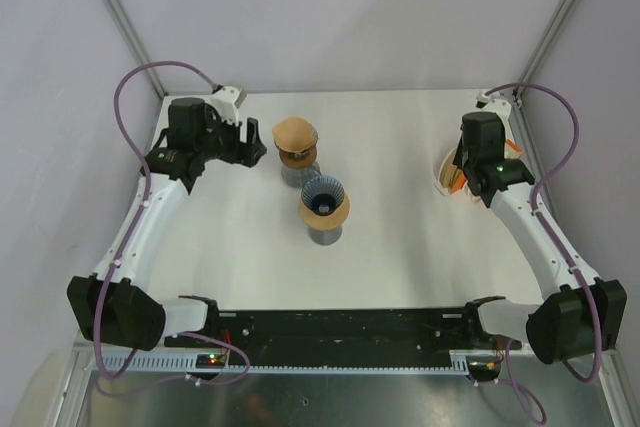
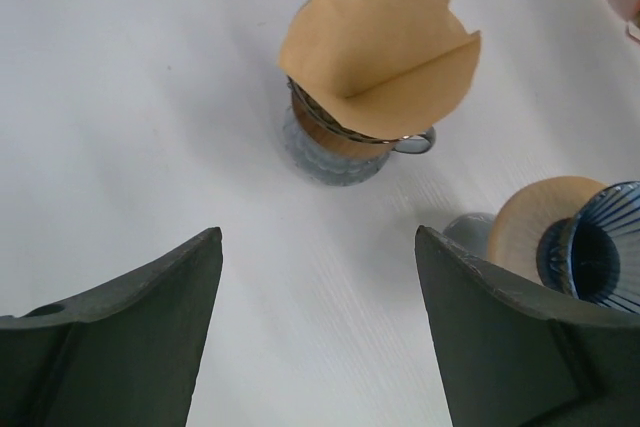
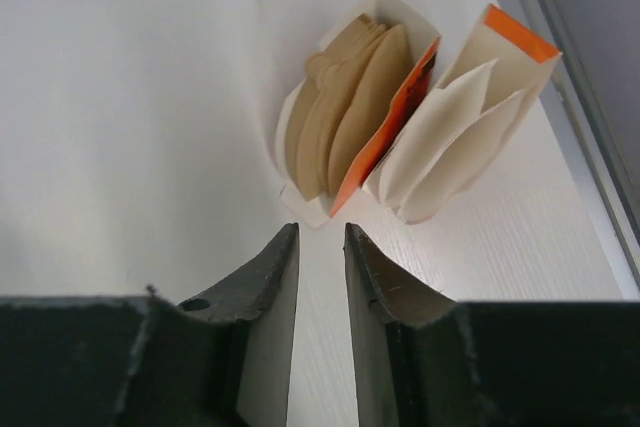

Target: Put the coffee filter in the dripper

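Observation:
A brown paper coffee filter [image 1: 295,133] sits folded and tilted on top of a glass dripper [image 1: 299,169] at the back middle. In the left wrist view the filter [image 2: 375,52] covers the dripper's [image 2: 335,155] mouth and sticks up above it. My left gripper [image 1: 262,147] is just left of this dripper, open and empty [image 2: 318,237]. A blue ribbed dripper [image 1: 324,197] with a tan collar stands nearer the middle and also shows in the left wrist view [image 2: 600,247]. My right gripper [image 1: 458,171] is at the filter box, its jaws only narrowly apart and empty [image 3: 321,230].
An orange and white box [image 3: 400,127] at the right edge holds brown filters [image 3: 340,112] and white filters [image 3: 450,137], standing on edge just ahead of my right fingertips. The enclosure wall and frame run close behind it on the right.

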You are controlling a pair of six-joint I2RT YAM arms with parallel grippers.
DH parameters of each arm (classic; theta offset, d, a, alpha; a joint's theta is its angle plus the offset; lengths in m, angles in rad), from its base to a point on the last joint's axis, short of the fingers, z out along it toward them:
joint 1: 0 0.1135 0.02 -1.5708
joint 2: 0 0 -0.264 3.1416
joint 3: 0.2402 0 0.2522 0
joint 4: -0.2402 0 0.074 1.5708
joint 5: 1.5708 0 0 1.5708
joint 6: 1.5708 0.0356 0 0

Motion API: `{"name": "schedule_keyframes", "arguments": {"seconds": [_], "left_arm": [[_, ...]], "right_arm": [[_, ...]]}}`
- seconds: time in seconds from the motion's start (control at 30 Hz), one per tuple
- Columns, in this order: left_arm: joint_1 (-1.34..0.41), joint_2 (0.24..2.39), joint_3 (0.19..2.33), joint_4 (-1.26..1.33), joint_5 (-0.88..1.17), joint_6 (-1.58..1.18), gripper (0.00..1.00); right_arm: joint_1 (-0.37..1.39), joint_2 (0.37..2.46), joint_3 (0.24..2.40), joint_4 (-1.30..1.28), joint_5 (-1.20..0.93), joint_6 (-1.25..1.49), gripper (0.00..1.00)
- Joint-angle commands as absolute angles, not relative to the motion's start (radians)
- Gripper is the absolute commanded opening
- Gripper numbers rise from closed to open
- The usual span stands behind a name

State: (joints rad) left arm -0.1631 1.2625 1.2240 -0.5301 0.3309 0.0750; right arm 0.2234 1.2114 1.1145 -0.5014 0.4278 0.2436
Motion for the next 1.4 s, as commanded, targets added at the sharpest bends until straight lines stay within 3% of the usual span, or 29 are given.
{"name": "schedule_keyframes", "arguments": {"seconds": [0.0, 0.3, 0.9, 1.37], "left_arm": [[-0.134, 1.244, 1.221, -0.464, 0.326, 0.064, 0.82], [-0.112, 1.256, 1.212, -0.464, 0.335, 0.063, 0.82], [-0.102, 1.274, 1.204, -0.464, 0.368, 0.054, 0.82], [-0.100, 1.283, 1.205, -0.464, 0.374, 0.046, 0.82]], "right_arm": [[0.177, 1.233, 1.095, -0.369, 0.499, 0.283, 0.30], [0.002, 1.276, 0.980, -0.267, 0.334, 0.364, 0.20], [-0.093, 1.365, 0.918, -0.183, 0.238, 0.414, 0.27], [-0.304, 1.336, 0.956, -0.084, 0.088, 0.459, 0.28]]}}
